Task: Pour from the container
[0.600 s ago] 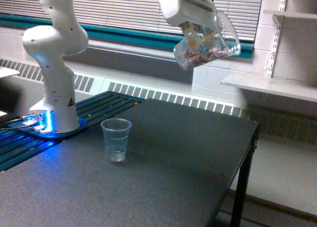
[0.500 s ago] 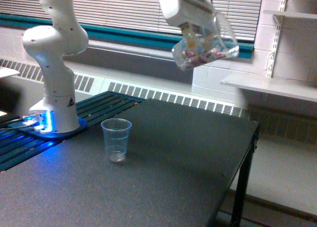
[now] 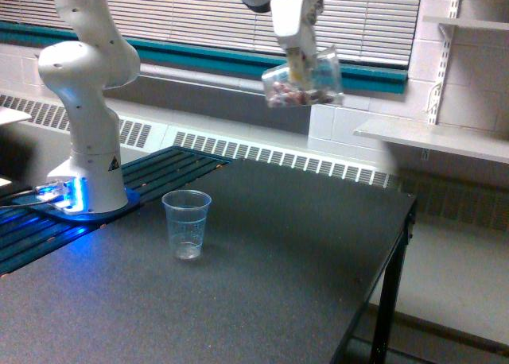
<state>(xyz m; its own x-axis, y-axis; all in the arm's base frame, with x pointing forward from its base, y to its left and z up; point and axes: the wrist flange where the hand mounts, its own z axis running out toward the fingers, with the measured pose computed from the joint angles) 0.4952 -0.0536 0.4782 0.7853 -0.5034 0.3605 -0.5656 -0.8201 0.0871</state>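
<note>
Seen from the exterior view, the white arm's gripper (image 3: pixel 301 62) hangs high above the worktop (image 3: pixel 262 276), its jaws clenched on the container (image 3: pixel 304 84), a clear beaker-like vessel with small pinkish and pale pieces heaped in its bottom. The container is tilted, its long axis leaning well off upright, though its outline is blurred and I cannot say exactly where its mouth points. The clear ridged plastic cup (image 3: pixel 187 223) stands upright on the dark worktop near the arm's base (image 3: pixel 86 191), well below the container and off towards the exterior view's left. As I judge it, the pour needs the container carried that way until it is over the cup. Behind run a radiator grille, window blinds and wall shelves.
</note>
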